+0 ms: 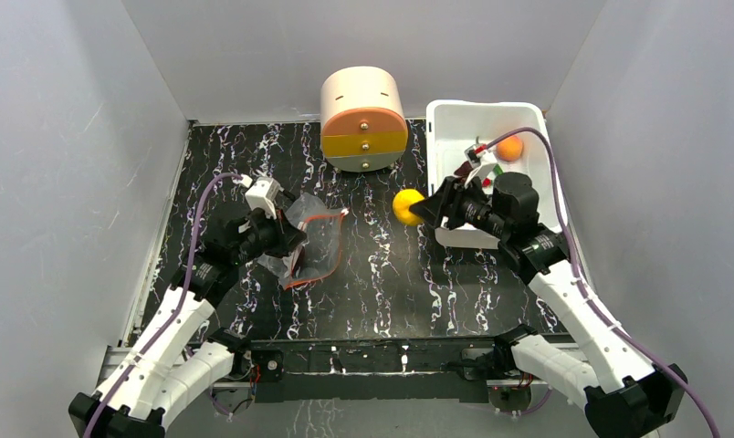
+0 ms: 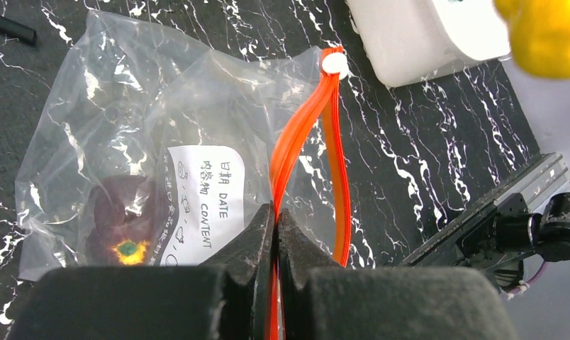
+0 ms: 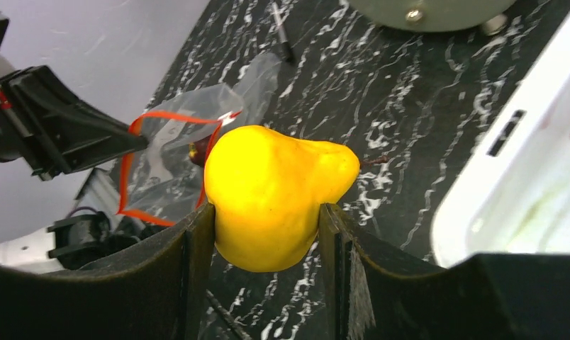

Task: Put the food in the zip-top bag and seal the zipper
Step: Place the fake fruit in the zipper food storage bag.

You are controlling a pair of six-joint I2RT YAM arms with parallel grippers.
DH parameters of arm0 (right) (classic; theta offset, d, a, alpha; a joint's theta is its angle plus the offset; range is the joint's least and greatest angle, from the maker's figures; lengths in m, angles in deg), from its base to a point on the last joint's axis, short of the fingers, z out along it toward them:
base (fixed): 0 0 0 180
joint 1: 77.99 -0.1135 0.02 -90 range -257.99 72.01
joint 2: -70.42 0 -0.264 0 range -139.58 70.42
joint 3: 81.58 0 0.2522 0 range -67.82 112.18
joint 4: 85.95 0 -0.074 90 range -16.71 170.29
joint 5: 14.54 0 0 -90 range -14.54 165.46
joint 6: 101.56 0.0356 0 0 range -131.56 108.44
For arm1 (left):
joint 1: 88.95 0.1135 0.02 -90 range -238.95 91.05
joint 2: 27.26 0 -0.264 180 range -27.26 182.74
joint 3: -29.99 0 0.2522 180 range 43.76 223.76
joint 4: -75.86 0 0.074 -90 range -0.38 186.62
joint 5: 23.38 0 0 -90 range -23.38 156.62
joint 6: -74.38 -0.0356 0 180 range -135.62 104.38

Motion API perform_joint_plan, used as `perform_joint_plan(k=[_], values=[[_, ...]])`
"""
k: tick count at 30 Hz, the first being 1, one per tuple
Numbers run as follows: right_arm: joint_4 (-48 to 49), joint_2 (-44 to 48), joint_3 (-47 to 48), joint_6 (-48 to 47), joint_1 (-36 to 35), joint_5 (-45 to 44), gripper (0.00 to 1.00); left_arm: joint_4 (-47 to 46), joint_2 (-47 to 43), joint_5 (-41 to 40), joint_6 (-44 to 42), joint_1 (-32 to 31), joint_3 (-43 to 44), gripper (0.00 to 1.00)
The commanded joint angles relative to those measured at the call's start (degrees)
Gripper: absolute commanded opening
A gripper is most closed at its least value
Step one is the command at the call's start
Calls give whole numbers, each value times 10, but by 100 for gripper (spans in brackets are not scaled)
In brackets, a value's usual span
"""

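Two black fingers of the right claw (image 3: 266,212) squeeze the yellow pear (image 3: 275,184) from both sides. They hold it just left of the white tub (image 1: 455,114), well apart from the zip-top bag (image 2: 126,106). The left claw (image 2: 275,212) is closed tight on one side of the orange-red zipper (image 2: 296,142). The other side of the strip hangs a bit apart, so the bag's mouth is a little open.

The left claw's fingers hide the near edge of the bag. Inside the bag lies a dark maroon piece (image 2: 119,219), blurry behind the crinkly plastic, beside a white label (image 2: 204,198). A white slider (image 2: 333,64) sits at the far end of the zipper. In the tub an orange round fruit (image 1: 509,148) shows, but the right arm covers much of the rest. Small red and green bits there are too tiny to name.

Bare table (image 1: 382,274) lies between the bag's mouth and the pear. A round drum (image 1: 363,119) stands at the back, near the tub. The table is black with white streaks, and plain grey walls (image 1: 71,137) close it in on the left, back and right
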Motion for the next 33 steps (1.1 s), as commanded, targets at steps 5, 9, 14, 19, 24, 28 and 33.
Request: perform_joint_plan(k=[5, 9, 14, 19, 24, 28, 33], values=[[134, -4, -42, 80, -34, 83, 41, 37, 42, 0, 35, -1, 53, 0], [176, -16, -51, 114, -69, 103, 41, 37, 34, -1, 32, -1, 57, 0], [204, -22, -57, 122, -109, 94, 41, 49, 28, -2, 33, -1, 69, 0], [224, -34, -66, 127, -128, 93, 41, 86, 47, -3, 21, -2, 98, 0], [253, -55, -53, 145, -171, 89, 43, 89, 52, 8, 25, -1, 108, 0], [283, -73, -39, 160, -214, 90, 43, 81, 52, 26, 29, -1, 113, 0], [315, -99, -31, 178, -245, 92, 43, 81, 43, 37, 29, -1, 113, 0]])
